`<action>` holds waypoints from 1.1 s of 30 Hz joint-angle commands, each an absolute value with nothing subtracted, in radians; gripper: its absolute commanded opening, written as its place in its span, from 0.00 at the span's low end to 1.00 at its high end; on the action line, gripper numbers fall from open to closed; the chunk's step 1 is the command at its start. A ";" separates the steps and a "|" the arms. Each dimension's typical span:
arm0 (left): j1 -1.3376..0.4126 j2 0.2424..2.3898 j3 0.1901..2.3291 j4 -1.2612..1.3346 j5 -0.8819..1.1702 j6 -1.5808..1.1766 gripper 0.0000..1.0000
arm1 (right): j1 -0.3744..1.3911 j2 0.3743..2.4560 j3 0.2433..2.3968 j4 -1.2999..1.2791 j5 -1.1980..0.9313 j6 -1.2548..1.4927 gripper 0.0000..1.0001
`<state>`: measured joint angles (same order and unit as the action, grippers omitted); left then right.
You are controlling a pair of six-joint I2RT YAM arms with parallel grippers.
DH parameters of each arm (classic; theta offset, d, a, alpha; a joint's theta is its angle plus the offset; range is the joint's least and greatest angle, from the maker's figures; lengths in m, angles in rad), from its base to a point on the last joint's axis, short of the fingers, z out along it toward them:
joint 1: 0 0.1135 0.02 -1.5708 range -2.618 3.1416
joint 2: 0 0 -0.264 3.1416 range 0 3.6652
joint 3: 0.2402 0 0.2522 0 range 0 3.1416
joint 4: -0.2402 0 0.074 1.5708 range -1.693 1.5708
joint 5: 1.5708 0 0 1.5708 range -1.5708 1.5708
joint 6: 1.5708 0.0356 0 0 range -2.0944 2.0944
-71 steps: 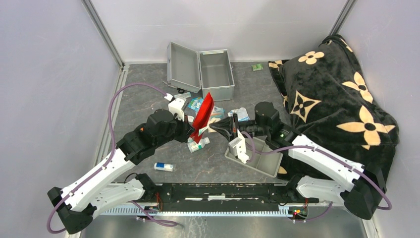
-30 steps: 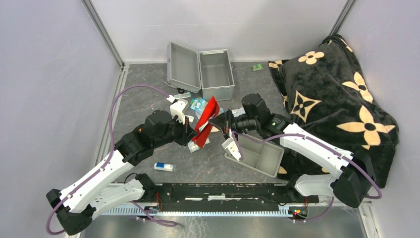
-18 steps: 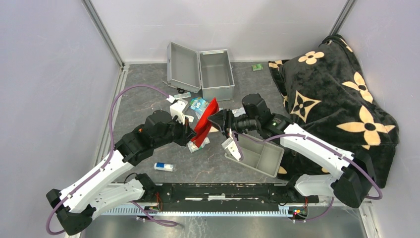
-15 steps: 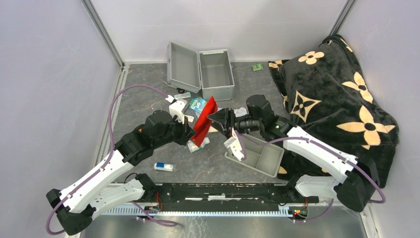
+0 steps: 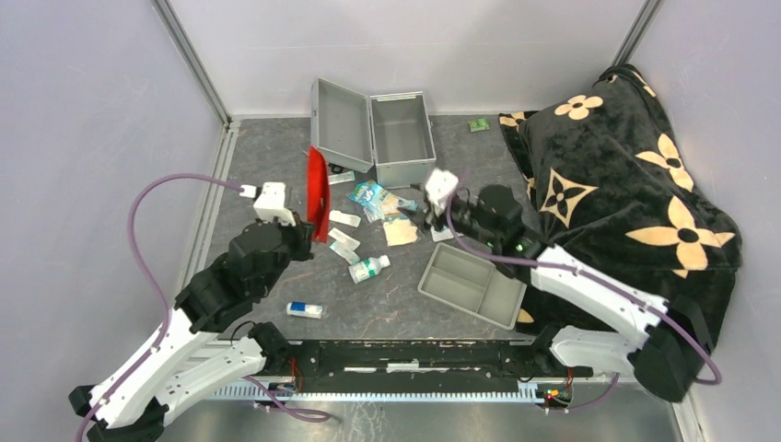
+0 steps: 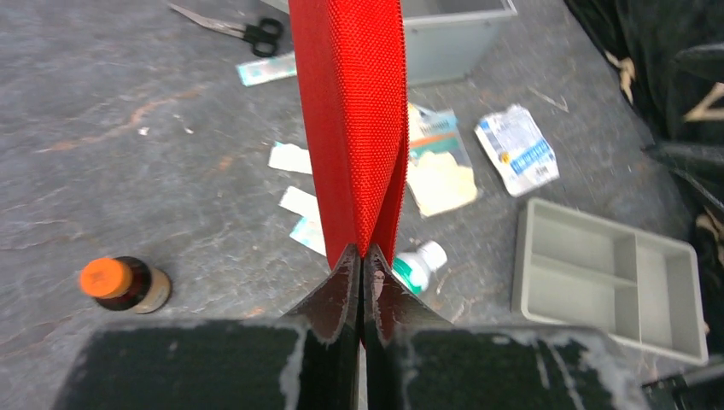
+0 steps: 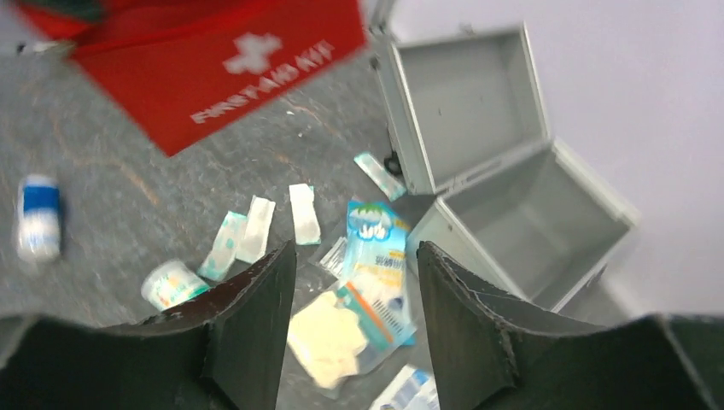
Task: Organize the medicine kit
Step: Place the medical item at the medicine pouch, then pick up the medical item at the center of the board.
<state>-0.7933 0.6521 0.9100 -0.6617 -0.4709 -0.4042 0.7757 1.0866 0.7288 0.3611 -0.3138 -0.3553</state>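
The medicine kit point(image 5: 402, 138) stands open at the back of the table, its lid point(image 5: 339, 124) swung to the left; it shows as an empty case point(image 7: 521, 213) in the right wrist view. My left gripper point(image 5: 311, 241) point(image 6: 364, 256) is shut on the lower edge of the red first-aid pouch point(image 5: 318, 191) point(image 6: 354, 128), which stands on edge left of the kit. My right gripper point(image 5: 426, 221) point(image 7: 354, 282) hangs open and empty over loose packets point(image 5: 385, 201) point(image 7: 376, 248). The pouch's white cross faces it point(image 7: 222, 60).
A grey divided tray point(image 5: 472, 284) point(image 6: 610, 278) lies at front right. A white bottle with a green label point(image 5: 368, 269), plaster strips point(image 5: 343, 219), a blue-and-white box point(image 5: 304, 310), an orange-capped bottle point(image 6: 119, 284) and scissors point(image 6: 248, 30) lie around. A black flowered blanket point(image 5: 626, 184) fills the right.
My right gripper has opened, let go of the red pouch and drawn back. The left arm has carried the pouch away to the left and back.
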 commanded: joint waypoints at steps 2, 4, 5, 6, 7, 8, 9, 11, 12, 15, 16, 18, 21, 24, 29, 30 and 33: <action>-0.793 0.587 0.911 -0.709 -0.693 -0.495 0.02 | 0.768 1.294 1.008 -0.035 -0.034 0.068 0.62; -0.793 0.560 0.903 -0.737 -0.744 -0.515 0.02 | 0.768 1.357 1.018 -0.021 -0.115 0.118 0.61; -0.793 0.547 0.899 -0.744 -0.769 -0.522 0.02 | 0.768 1.382 1.023 -0.008 -0.141 0.147 0.59; -0.793 0.532 0.895 -0.751 -0.783 -0.528 0.02 | 0.768 1.421 1.037 -0.007 -0.163 0.169 0.58; -0.793 0.519 0.889 -0.756 -0.795 -0.536 0.02 | 0.768 1.462 1.060 -0.008 -0.180 0.191 0.56; -0.793 0.507 0.883 -0.761 -0.807 -0.539 0.02 | 0.769 1.500 1.088 -0.015 -0.203 0.195 0.53; -0.793 0.496 0.878 -0.765 -0.815 -0.546 0.02 | 0.770 1.546 1.129 -0.036 -0.216 0.186 0.53; -0.794 0.480 0.872 -0.771 -0.826 -0.559 0.02 | 0.776 1.629 1.208 -0.079 -0.204 0.149 0.53; -0.794 0.477 0.871 -0.771 -0.830 -0.562 0.02 | 0.778 1.673 1.252 -0.102 -0.194 0.127 0.53; -0.794 0.477 0.865 -0.775 -0.848 -0.576 0.02 | 0.789 1.798 1.380 -0.158 -0.183 0.035 0.53; -0.795 0.478 0.863 -0.775 -0.850 -0.580 0.02 | 0.793 1.847 1.418 -0.180 -0.195 -0.005 0.53; -0.794 0.481 0.861 -0.775 -0.853 -0.583 0.02 | 0.799 1.930 1.507 -0.227 -0.206 -0.071 0.54; -0.794 0.478 0.857 -0.779 -0.862 -0.591 0.02 | 0.809 2.034 1.613 -0.256 -0.207 -0.114 0.54; -0.795 0.477 0.854 -0.781 -0.867 -0.598 0.02 | 0.818 2.104 1.680 -0.256 -0.198 -0.124 0.54; -0.795 0.479 0.852 -0.781 -0.874 -0.603 0.02 | 0.830 2.164 1.710 -0.251 -0.189 -0.093 0.54; -0.794 0.480 0.851 -0.781 -0.874 -0.603 0.02 | 0.835 2.168 1.706 -0.247 -0.190 -0.086 0.54; -0.794 0.487 0.851 -0.781 -0.873 -0.604 0.02 | 0.854 2.175 1.695 -0.242 -0.190 -0.072 0.55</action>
